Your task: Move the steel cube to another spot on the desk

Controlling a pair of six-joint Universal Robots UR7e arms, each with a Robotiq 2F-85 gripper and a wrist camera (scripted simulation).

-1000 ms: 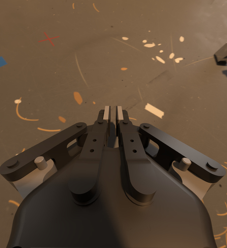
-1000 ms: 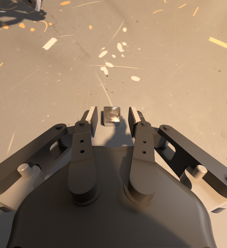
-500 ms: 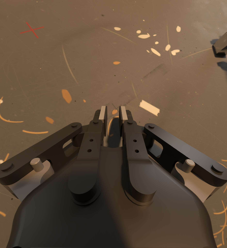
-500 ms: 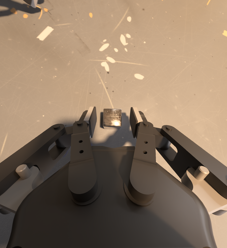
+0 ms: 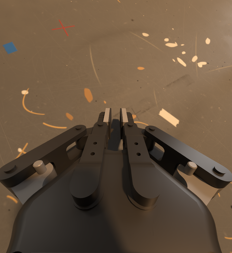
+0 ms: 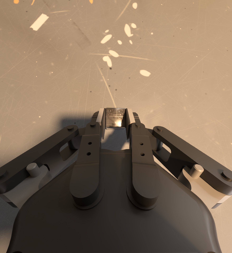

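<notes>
The steel cube is small and shiny and sits low over the scratched tan desk. My right gripper is shut on it, with a pad pressed against each side of the cube. I cannot tell whether the cube touches the desk. My left gripper hovers over the brown desk with its fingers nearly together, a narrow gap between them and nothing in it. Only a dark sliver of the cube shows at the right edge of the left wrist view.
A red cross mark and a blue square patch lie far left on the desk. A pale tape strip lies right of the left fingers and also shows in the right wrist view. Pale and orange paint flecks are scattered about.
My right fingers have closed from open onto the cube's two sides. The left wrist view has shifted, and the right gripper and all but a dark sliver of the cube have gone past its right edge.
</notes>
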